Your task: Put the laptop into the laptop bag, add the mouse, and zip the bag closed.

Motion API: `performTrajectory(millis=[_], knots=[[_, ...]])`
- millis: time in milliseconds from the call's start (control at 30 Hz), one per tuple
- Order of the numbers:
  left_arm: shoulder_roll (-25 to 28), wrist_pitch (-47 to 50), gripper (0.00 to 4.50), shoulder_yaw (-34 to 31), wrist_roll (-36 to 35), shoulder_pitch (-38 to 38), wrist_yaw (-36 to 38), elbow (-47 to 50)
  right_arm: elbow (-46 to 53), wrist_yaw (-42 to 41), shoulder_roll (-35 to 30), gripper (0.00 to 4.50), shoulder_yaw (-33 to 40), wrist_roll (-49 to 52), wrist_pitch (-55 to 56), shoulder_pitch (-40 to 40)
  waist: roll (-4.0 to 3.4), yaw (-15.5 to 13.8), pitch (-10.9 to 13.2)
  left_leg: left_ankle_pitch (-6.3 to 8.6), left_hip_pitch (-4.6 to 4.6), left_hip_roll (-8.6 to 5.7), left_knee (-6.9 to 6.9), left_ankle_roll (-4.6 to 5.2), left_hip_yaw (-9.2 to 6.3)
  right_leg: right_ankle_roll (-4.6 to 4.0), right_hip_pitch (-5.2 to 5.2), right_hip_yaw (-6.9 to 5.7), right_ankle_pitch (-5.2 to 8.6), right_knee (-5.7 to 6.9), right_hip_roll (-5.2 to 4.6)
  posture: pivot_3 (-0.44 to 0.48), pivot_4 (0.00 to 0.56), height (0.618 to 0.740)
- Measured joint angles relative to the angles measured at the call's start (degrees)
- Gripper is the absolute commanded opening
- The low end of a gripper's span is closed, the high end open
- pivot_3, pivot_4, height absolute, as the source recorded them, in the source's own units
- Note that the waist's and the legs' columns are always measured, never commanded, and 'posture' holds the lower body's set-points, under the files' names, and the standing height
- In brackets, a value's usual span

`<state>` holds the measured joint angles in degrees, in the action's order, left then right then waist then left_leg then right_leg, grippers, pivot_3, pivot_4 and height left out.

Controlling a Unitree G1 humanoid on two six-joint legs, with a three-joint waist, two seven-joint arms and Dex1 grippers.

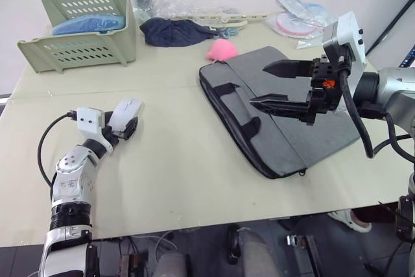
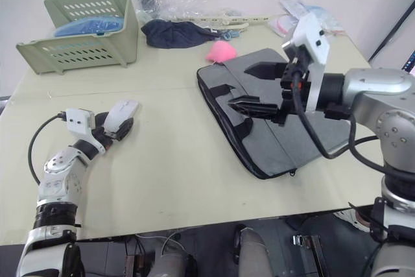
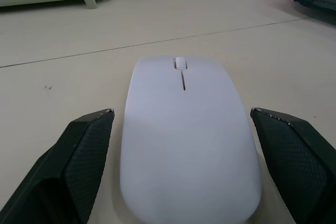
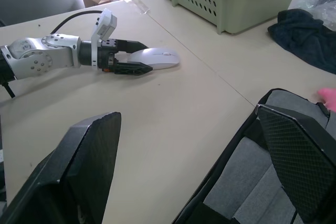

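Observation:
The white mouse (image 1: 127,109) lies on the table at the left, and my left gripper (image 1: 122,125) stands open around its near end, one finger on each side with a small gap to each. The grey laptop bag (image 1: 279,141) lies flat at the right, with black handles and a pink fluffy charm (image 1: 222,48) at its far corner. My right gripper (image 1: 259,85) hovers open over the middle of the bag, holding nothing. The laptop is out of view.
A green basket (image 1: 78,30) holding a blue item stands at the back left. A dark blue cloth (image 1: 175,30) and clear plastic wrapping (image 1: 181,1) lie at the back, with packaged items (image 1: 298,23) at the back right. The table's front edge (image 1: 194,225) runs close to the bag.

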<state>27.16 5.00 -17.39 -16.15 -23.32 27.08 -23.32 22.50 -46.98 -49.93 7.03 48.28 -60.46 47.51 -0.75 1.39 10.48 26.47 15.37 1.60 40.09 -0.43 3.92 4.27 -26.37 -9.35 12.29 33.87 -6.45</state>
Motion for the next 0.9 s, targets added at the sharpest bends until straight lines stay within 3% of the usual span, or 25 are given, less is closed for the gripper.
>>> performTrajectory(millis=[67, 100, 133, 200, 700, 900], knots=[[0.0, 0.0, 3.99, 0.0, 0.0, 0.0, 0.1, 0.0, 0.0, 0.2, 0.1, 4.5, 0.0, 0.0, 0.0, 0.5, 0.0, 0.0, 0.0, 0.0, 0.0, 0.0, 0.0, 0.0, 0.0, 0.0, 0.0, 0.0, 0.0, 0.0, 0.0, 0.0, 0.15, 0.74], [0.0, 0.0, 3.98, 0.0, 0.0, 0.0, 0.3, 0.0, 0.0, 0.3, 0.1, 4.5, 0.0, 0.0, 0.0, 0.7, 0.01, 0.0, 0.0, 0.0, 0.0, 0.0, 0.0, 0.0, 0.0, 0.0, 0.0, 0.0, 0.0, 0.0, 0.0, 0.0, 0.15, 0.74], [0.0, 0.0, 3.3, 0.0, 0.0, 0.0, 0.4, 0.0, 0.0, 0.3, 0.1, 4.5, 0.0, 0.0, 0.0, 0.7, 0.01, 0.0, 0.0, 0.0, 0.0, 0.0, 0.0, 0.0, -0.01, 0.0, 0.0, 0.0, 0.0, 0.0, -0.01, 0.0, 0.15, 0.74], [0.0, 0.0, 2.8, 0.0, 0.0, 0.0, 0.5, 0.0, 0.0, 0.5, 0.2, 4.5, 0.0, 0.0, 0.0, 0.7, 0.01, 0.0, 0.0, 0.0, 0.0, -0.01, 0.0, 0.01, -0.01, 0.0, 0.0, 0.0, 0.0, 0.0, -0.01, 0.0, 0.15, 0.74], [0.0, 1.0, 2.81, 0.6, 0.6, -0.5, 0.4, 0.1, 0.0, 1.1, 0.3, 4.5, 0.0, 0.0, -0.2, 0.7, 0.02, -0.3, 0.0, -0.01, -0.01, -0.02, 0.01, 0.01, -0.01, 0.01, 0.02, 0.0, 0.0, 0.0, -0.02, 0.0, 0.15, 0.74], [0.5, 4.7, 2.81, 1.4, 0.1, 3.9, 0.9, 8.2, 0.8, 2.2, -0.2, 4.5, 0.0, -0.2, -1.0, -1.0, 0.05, -0.2, 0.0, -0.01, -0.01, 0.0, 0.0, 0.01, -0.02, 0.01, 0.02, -0.01, 0.0, 0.0, -0.02, 0.0, 0.15, 0.74]])
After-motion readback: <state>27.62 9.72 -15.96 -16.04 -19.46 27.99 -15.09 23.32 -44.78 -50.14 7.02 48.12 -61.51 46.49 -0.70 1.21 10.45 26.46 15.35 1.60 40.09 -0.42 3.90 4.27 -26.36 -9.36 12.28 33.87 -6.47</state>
